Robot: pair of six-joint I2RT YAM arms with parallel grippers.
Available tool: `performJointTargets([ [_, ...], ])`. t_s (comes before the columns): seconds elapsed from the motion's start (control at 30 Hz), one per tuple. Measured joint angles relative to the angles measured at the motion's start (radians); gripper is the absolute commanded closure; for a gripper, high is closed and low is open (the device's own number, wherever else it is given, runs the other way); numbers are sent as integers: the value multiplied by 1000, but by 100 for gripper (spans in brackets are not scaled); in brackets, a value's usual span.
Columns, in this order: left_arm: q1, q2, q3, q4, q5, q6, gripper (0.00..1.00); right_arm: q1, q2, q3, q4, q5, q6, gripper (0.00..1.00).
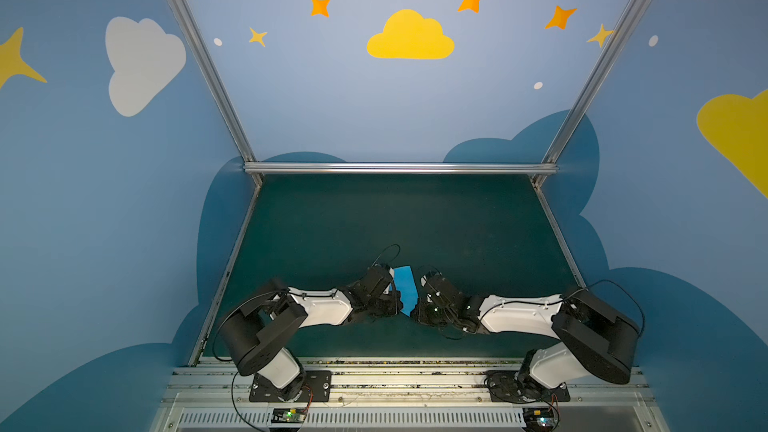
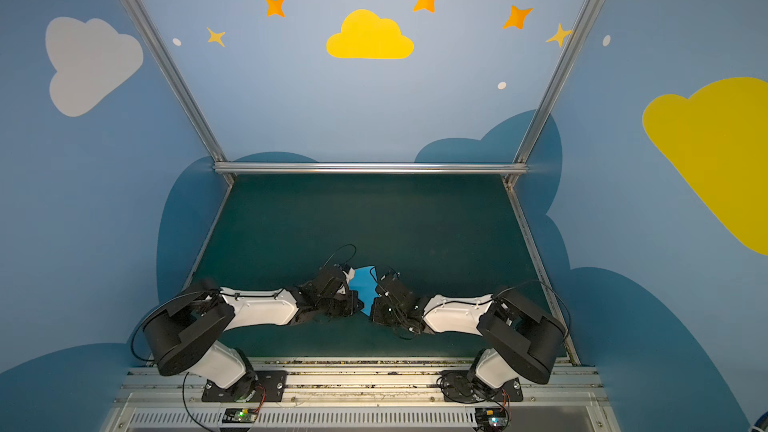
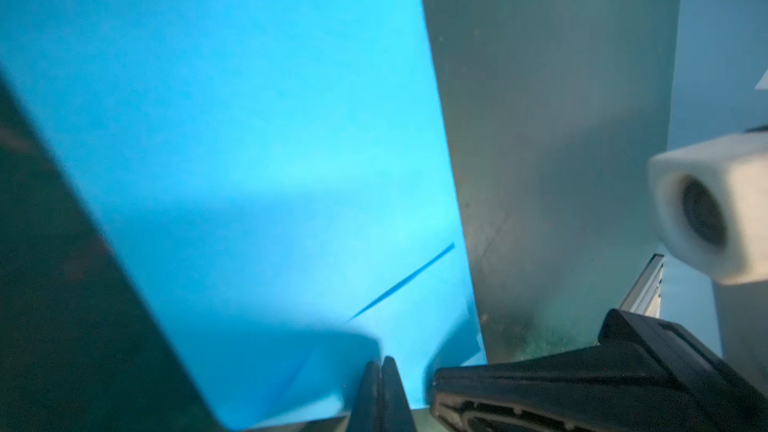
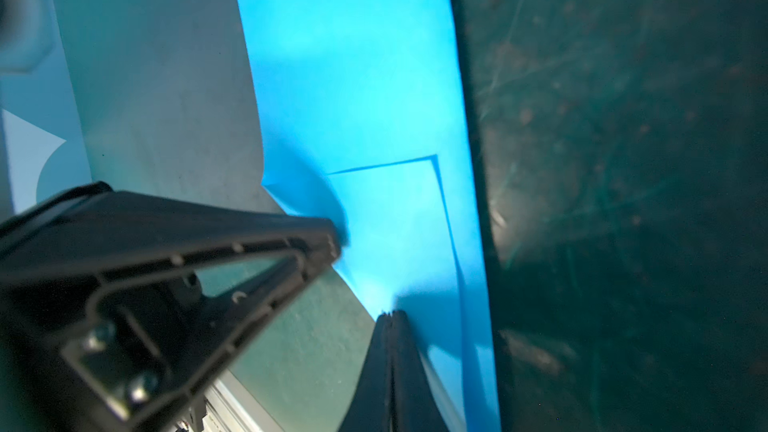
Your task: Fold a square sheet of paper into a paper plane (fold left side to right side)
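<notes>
Both top views: paper [image 1: 404, 289] on tabletop [image 1: 415, 218], largely hidden between the wrists.
Only wrist views show its fold edges; left end effector [image 3: 380, 363] and right end effector [image 4: 392, 315] each closed together, tips at paper.

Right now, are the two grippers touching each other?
Apart. The right wrist view shows blue paper lying between the tips of the left gripper and the shut right gripper.

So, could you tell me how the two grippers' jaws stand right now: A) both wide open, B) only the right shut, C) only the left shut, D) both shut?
D: in each wrist view the fingers are pressed together, for the left gripper and the right gripper, tips at the square sheet of paper.
</notes>
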Motion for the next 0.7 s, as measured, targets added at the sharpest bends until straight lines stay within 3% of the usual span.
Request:
performJointTargets([
  [0.27,48,-72,-75,11,-26,-19,96,-3,0,0,0,0,0,100],
  [0.7,165,-82,-77,-9,-32,-29,96,-3,-1,0,0,0,-1,100],
])
